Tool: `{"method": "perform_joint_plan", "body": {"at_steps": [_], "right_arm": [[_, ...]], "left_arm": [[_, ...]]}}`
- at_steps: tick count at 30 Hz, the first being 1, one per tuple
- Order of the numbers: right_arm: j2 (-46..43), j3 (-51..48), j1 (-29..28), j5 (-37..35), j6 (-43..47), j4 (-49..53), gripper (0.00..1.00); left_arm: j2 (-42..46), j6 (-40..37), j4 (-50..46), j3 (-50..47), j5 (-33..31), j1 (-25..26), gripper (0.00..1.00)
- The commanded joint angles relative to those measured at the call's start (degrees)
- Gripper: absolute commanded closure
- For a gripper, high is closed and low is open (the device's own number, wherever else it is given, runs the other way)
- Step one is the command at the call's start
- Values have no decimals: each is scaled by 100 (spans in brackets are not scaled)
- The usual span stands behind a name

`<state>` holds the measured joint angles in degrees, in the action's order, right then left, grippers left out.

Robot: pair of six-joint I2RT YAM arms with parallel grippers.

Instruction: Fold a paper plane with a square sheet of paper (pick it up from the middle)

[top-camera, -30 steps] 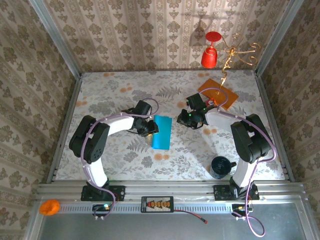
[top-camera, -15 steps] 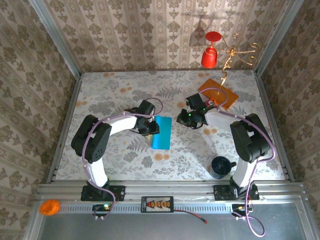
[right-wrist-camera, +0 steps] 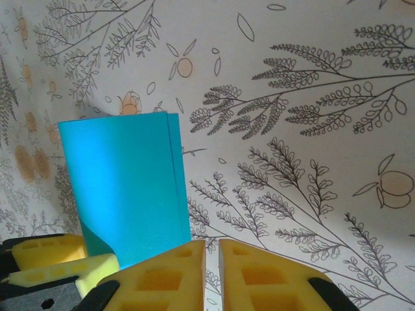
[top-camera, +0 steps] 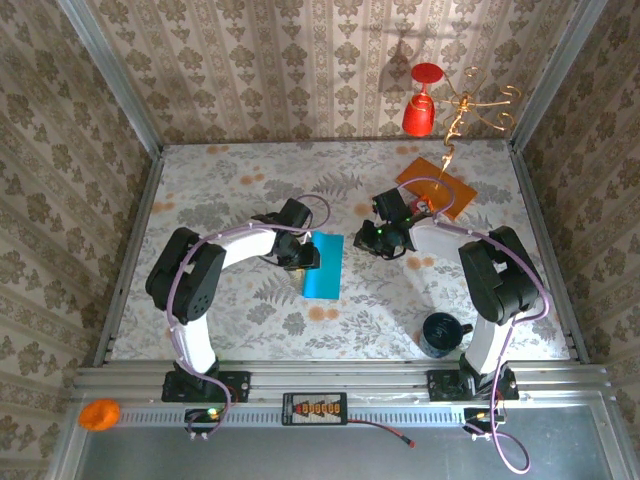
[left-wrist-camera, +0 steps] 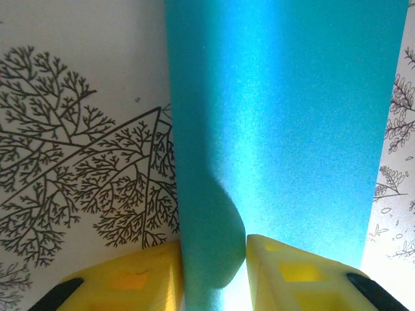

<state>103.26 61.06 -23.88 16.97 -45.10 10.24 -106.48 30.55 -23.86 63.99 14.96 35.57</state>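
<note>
The square sheet of paper (top-camera: 323, 263) is teal-blue and lies folded into a narrow rectangle at the table's middle. My left gripper (top-camera: 305, 256) sits at its left long edge. In the left wrist view the sheet's left edge lies flat between the yellow fingers of my left gripper (left-wrist-camera: 214, 272). My right gripper (top-camera: 368, 240) hovers just right of the sheet's far end. Its jaws (right-wrist-camera: 211, 265) are nearly together with nothing between them, and the sheet (right-wrist-camera: 123, 188) lies to their left. The left gripper's fingers (right-wrist-camera: 52, 259) show at that sheet's near corner.
An orange card (top-camera: 437, 186) lies at the back right, behind the right gripper. A black mug (top-camera: 442, 333) stands at the front right near the right arm's base. A red goblet (top-camera: 422, 100) and a gold wire ornament (top-camera: 470, 105) are against the back wall.
The left arm has shifted slightly to the right, its gripper staying on the sheet's left edge. The sheet and the right arm have not moved.
</note>
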Motion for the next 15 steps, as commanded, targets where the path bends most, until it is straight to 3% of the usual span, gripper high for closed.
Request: {"method": "perform_joint_plan", "body": {"at_steps": [1,15], "right_arm": [[98,-68,-7,77,-60,-80,85],[218,-76,-23,153,-130,-145,85]], "left_arm": [[-659,-325,183,-139,218,205,67],[-1032,-252,-75,25,-151,284,65]]}}
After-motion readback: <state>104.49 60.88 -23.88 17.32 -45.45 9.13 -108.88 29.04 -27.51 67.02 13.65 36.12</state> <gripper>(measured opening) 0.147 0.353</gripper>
